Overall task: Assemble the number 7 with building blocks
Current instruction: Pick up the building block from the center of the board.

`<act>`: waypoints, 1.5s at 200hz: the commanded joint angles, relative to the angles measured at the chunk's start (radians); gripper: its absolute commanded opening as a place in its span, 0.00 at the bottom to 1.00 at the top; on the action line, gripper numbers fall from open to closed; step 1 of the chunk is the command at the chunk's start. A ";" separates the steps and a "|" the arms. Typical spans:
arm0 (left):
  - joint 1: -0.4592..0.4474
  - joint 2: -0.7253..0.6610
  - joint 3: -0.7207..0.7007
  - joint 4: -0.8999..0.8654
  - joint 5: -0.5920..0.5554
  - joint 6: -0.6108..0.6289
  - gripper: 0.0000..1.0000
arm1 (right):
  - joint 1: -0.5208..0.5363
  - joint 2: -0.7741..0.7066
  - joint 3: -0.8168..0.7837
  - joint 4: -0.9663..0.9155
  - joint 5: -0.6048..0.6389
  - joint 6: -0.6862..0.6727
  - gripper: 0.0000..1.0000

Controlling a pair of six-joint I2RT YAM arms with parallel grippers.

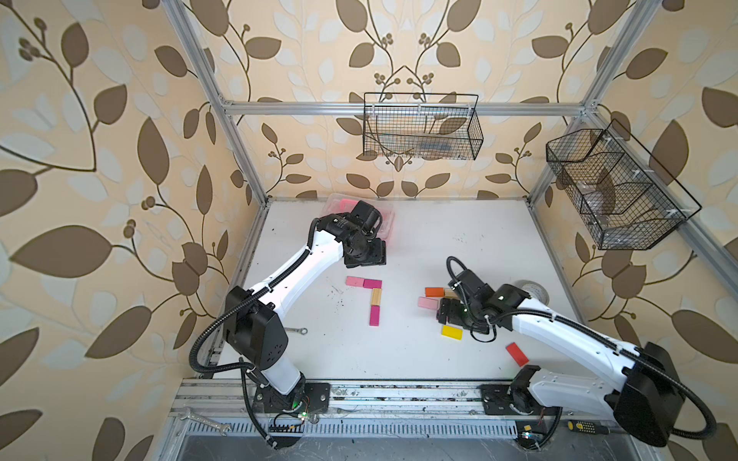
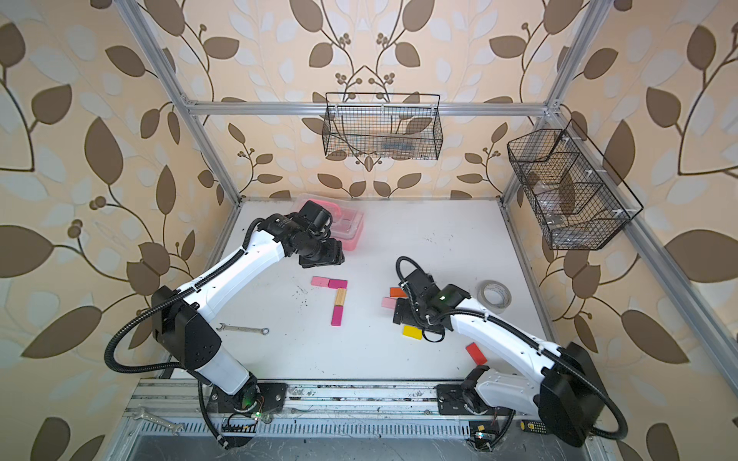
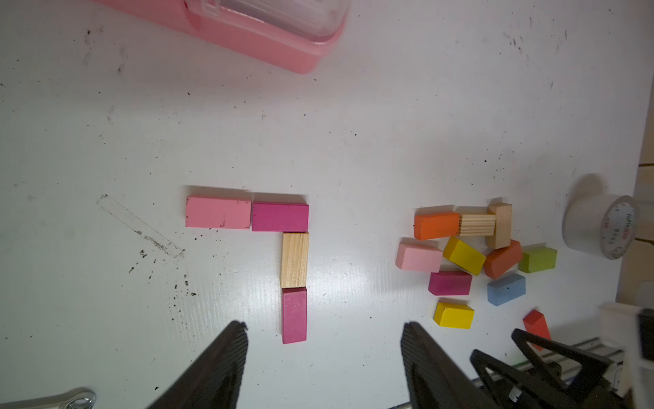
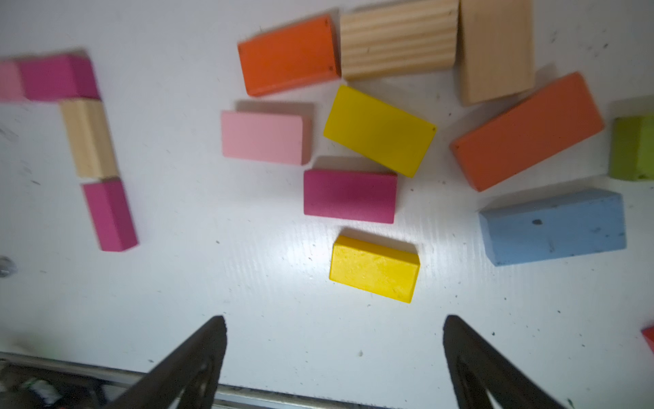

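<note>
1. white tabletop (image 1: 399, 351) inside a metal frame (image 1: 399, 108), leaf-patterned wallpaper (image 1: 120, 119) all round; a wrench (image 2: 242, 329) lies near the left arm's base.
2. left gripper (image 3: 323, 324) hovers between the pink case (image 3: 269, 39) and the number 7 (image 1: 375, 296), fingers apart with nothing between them.
3. that figure lies left of the table's middle, four blocks laid: pink block (image 3: 217, 212) and magenta block (image 3: 279, 216) end to end as the bar, wood block (image 3: 294, 260) and a second magenta block (image 3: 294, 315) running down from the bar's right end, each touching the next.
4. loose building blocks (image 4: 378, 131) sit clustered well apart to its right: orange, wood, pink, yellow, magenta, blue, green.
5. right gripper (image 4: 334, 317) hangs over that cluster, fingers spread wide and empty, a yellow block (image 4: 374, 269) just ahead of the tips.
6. red block (image 1: 517, 354) lies alone nearer the front edge; tape roll (image 2: 494, 297) sits farthest right.
</note>
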 commanded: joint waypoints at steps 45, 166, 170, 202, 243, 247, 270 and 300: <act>-0.006 -0.035 -0.044 0.030 0.062 -0.006 0.84 | -0.004 0.093 -0.061 0.071 -0.021 0.065 1.00; -0.006 -0.059 -0.101 0.056 0.078 -0.037 0.89 | -0.057 0.176 -0.110 0.153 -0.040 0.077 0.85; -0.006 -0.062 -0.104 0.057 0.080 -0.038 0.89 | -0.060 0.178 -0.109 0.154 -0.040 0.076 0.82; -0.006 -0.071 -0.120 0.061 0.076 -0.043 0.89 | -0.059 0.205 -0.095 0.155 -0.043 0.064 0.74; -0.005 -0.080 -0.133 0.068 0.069 -0.047 0.89 | -0.049 0.224 -0.064 0.121 -0.025 0.043 0.54; -0.006 -0.080 -0.133 0.069 0.068 -0.046 0.89 | -0.048 0.227 -0.061 0.120 -0.024 0.040 0.53; -0.005 -0.082 -0.139 0.069 0.067 -0.047 0.89 | -0.040 0.231 -0.039 0.097 -0.016 0.025 0.53; -0.003 -0.098 -0.145 0.070 0.052 -0.047 0.89 | -0.017 0.220 0.044 0.028 0.005 -0.037 0.52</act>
